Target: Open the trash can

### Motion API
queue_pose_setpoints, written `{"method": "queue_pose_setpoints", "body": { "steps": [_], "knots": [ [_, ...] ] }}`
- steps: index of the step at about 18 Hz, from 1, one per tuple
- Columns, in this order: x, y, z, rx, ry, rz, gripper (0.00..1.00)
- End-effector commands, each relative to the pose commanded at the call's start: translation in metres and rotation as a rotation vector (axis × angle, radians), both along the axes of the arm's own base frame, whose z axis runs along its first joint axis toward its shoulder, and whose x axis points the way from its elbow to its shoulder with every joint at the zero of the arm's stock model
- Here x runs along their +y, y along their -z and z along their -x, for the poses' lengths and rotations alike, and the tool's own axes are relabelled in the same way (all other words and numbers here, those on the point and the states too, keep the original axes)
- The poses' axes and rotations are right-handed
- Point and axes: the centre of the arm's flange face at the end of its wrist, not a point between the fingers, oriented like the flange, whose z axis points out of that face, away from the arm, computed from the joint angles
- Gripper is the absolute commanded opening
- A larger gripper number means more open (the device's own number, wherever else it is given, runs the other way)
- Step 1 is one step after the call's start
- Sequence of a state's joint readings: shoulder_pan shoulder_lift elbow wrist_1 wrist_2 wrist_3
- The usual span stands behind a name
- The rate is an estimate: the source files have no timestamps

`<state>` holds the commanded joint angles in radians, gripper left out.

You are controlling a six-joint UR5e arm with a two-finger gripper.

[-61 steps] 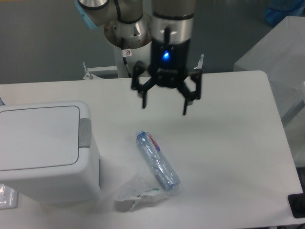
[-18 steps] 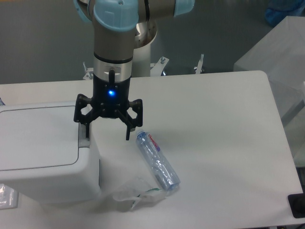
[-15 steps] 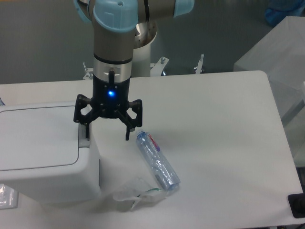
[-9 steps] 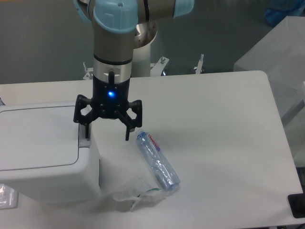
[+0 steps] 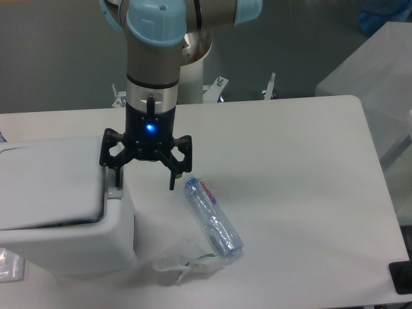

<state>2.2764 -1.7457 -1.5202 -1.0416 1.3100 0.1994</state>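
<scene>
Since half a second ago the lid (image 5: 51,180) has popped up, a dark gap showing. My pincer (image 5: 145,174), spread wide and empty, presses one finger on the trash can (image 5: 71,238) button directly below; I'd lift straight off.

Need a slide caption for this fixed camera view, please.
Open gripper presses the trash can button; lid lifts, bottle alongside.
</scene>
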Motion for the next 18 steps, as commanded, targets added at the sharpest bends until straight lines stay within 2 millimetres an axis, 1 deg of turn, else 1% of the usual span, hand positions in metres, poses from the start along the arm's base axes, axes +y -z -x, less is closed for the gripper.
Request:
{"method": "queue_pose_setpoints", "body": {
  "steps": [3, 5, 8, 11, 12, 13, 15, 18],
  "knots": [
    [0.0, -0.002, 0.0, 0.002, -0.001, -0.004, 1.0],
    [0.002, -0.015, 0.001, 0.02, 0.001, -0.022, 1.0],
    [0.005, -0.042, 0.006, 0.058, 0.006, -0.06, 1.0],
    [0.003, -0.069, 0.019, 0.097, -0.01, -0.097, 1.0],
    [0.001, -0.072, 0.028, 0.105, -0.023, -0.101, 1.0],
    [-0.005, -0.076, 0.039, 0.128, -0.042, -0.095, 1.0],
    [-0.018, -0.078, 0.056, 0.194, -0.044, -0.052, 1.0],
    [-0.023, -0.071, 0.063, 0.263, 0.007, 0.018, 1.0]
  ]
}}
